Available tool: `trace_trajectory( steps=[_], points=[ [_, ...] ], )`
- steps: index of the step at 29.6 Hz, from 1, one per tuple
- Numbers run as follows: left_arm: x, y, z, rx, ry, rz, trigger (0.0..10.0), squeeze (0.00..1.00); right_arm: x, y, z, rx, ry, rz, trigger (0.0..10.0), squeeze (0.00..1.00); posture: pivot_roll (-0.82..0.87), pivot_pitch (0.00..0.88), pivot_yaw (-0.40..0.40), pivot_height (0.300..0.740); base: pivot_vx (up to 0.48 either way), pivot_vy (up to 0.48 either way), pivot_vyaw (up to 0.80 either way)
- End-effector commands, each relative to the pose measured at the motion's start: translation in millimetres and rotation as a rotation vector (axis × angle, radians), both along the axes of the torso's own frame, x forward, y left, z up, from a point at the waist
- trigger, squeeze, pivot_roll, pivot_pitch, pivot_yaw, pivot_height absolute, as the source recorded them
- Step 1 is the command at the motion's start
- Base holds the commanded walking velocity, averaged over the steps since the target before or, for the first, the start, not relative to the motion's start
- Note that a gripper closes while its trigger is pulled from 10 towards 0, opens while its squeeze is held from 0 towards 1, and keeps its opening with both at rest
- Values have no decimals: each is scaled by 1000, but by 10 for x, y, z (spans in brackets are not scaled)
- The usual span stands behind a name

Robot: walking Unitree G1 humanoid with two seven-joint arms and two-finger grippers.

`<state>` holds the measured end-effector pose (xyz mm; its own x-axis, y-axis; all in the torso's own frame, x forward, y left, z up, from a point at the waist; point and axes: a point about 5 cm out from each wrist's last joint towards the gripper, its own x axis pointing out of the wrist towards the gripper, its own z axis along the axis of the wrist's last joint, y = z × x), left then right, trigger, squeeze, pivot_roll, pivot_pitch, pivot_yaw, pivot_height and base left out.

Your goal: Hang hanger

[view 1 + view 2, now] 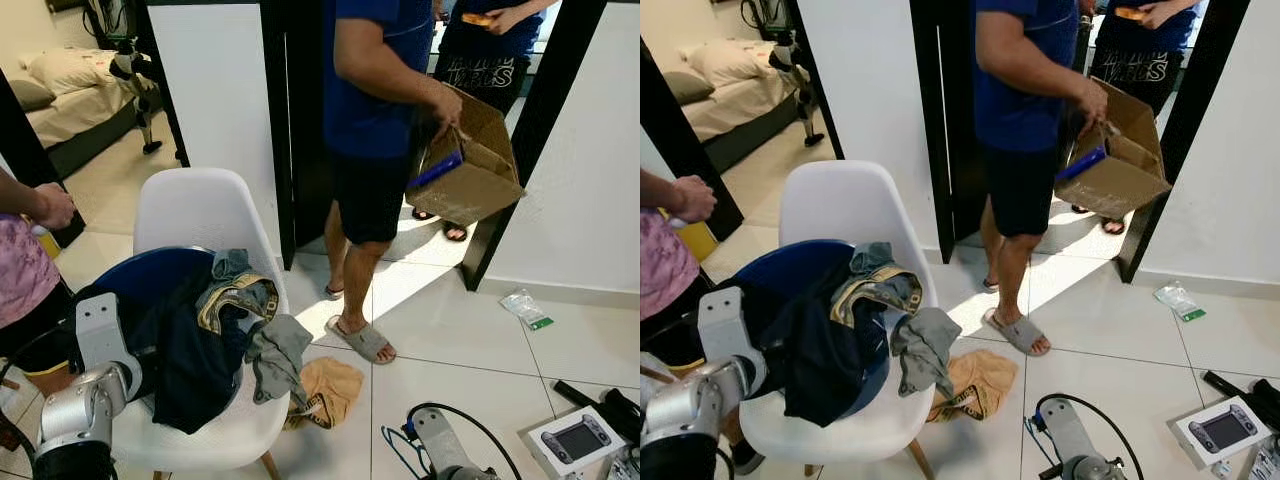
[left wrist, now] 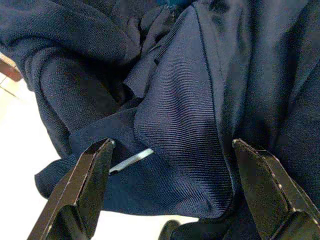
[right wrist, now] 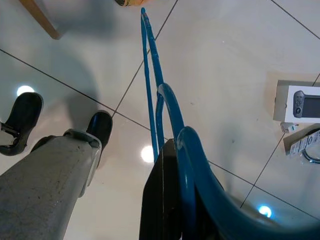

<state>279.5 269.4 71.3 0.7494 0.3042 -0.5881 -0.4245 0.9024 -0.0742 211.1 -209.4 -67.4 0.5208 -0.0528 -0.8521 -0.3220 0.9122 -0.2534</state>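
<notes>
The blue hanger (image 3: 161, 95) is clamped in the right gripper (image 3: 167, 200), low over the floor (image 3: 225, 65) at near right. The left gripper (image 2: 170, 170), jaws apart, is positioned against navy clothing (image 1: 190, 350) on the white chair (image 1: 200, 205).

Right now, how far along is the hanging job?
Early. Done: the right gripper holds the blue hanger, low over the floor. In hand: the left gripper is open around the navy garment piled on the white chair. Left: nothing is on the hanger or hung up yet.

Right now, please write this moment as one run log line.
left gripper: open at dark blue garment | right gripper: shut on blue hanger | chair: clothes piled
</notes>
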Motion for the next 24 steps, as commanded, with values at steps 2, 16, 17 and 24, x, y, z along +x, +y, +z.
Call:
trace_trajectory(
  steps=[2, 16, 17, 24],
  points=[
    [-15, -23, -75, -50, 12, 14, 3922, 0, -3, 25, -6, 5, 4, 8, 10000, 0, 7, 13, 14, 740, 0, 0, 0],
    [23, -125, -135, -119, 15, -19, 0, 0, -1, 23, -5, 0, 2, 12, 10000, 0, 7, 13, 14, 740, 0, 0, 0],
    [44, -109, -111, -116, 0, -13, 0, 0, 0, 22, -4, -1, 1, 12, 10000, 0, 5, 12, 14, 740, 0, 0, 0],
    [230, 16, 316, 16, -179, -2, 0, 0, 4, 19, -2, -4, -1, 14, 10000, 0, 6, 10, 12, 740, 0, 0, 0]
  ],
)
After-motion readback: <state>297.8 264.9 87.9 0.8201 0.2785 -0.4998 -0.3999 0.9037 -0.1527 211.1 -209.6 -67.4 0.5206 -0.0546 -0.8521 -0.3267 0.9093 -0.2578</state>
